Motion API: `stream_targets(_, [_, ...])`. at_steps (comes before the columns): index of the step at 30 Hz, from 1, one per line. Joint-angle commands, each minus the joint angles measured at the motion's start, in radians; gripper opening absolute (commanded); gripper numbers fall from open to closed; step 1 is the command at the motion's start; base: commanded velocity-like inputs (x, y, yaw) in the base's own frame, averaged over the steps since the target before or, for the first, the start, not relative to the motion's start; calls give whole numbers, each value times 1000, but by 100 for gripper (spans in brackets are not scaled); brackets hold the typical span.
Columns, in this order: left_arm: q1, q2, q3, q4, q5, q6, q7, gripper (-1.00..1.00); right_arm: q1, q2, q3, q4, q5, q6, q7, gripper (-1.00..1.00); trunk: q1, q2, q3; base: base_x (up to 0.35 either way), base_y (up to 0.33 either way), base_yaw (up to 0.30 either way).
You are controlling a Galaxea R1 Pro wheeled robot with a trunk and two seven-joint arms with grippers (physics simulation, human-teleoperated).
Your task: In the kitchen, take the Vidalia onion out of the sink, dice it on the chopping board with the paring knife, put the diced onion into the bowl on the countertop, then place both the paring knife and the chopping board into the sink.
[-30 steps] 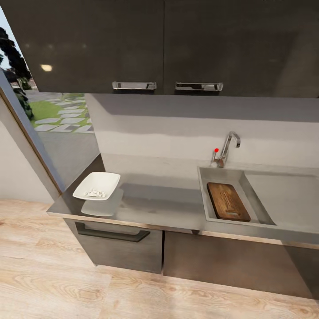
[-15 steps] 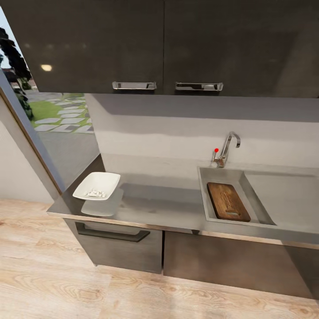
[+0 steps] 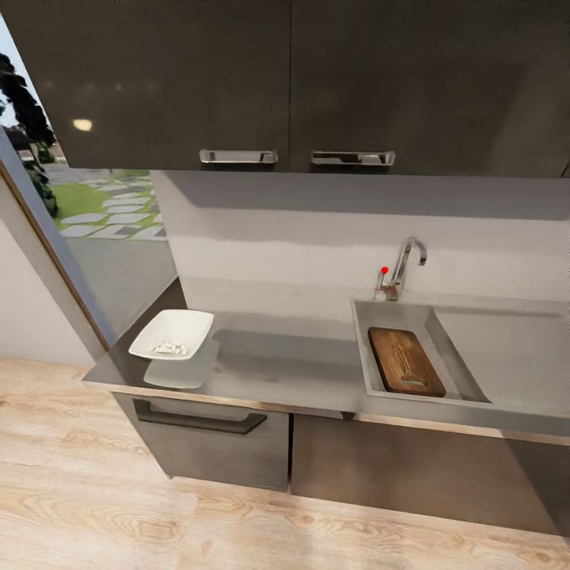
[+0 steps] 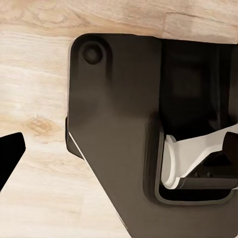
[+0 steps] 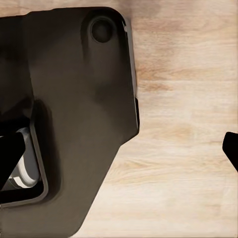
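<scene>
In the head view the white squarish bowl [image 3: 194,318] stands at the left end of the grey countertop [image 3: 285,366], with small white diced onion pieces [image 3: 169,346] inside. The brown chopping board [image 3: 404,360] lies flat in the sink [image 3: 361,348] basin, slot hole toward the front. A thin dark streak runs along the board; I cannot tell whether it is the paring knife. One dark fingertip [image 4: 10,154] of my left gripper shows over the wood floor, and one fingertip [image 5: 232,148] of my right gripper likewise. The gap beside each holds nothing.
Chrome tap [image 3: 404,267] with a red knob stands behind the basin, and the drainboard [image 3: 507,348] lies to its right. Dark wall cabinets [image 3: 285,79] hang above. A window [image 3: 87,206] is at the left. My dark base [image 4: 114,124] fills both wrist views, with plank floor [image 3: 158,514] below the counter.
The whole head picture has shifted very slightly, so the camera moved. Bowl, board and sink stay where they were.
</scene>
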Motion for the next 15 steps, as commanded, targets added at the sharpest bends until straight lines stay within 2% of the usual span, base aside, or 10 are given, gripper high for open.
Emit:
stream_targets(1, [0, -1, 8, -1, -2, 0, -9, 100, 0, 2, -9, -1, 9, -1, 4, 100, 1, -2, 0, 0, 0, -74])
stream_targets(15, [0, -1, 8, 18, -2, -1, -8, 100, 0, 5, -7, 0, 9, -1, 5, 100, 1, -2, 22, 0, 0, -74])
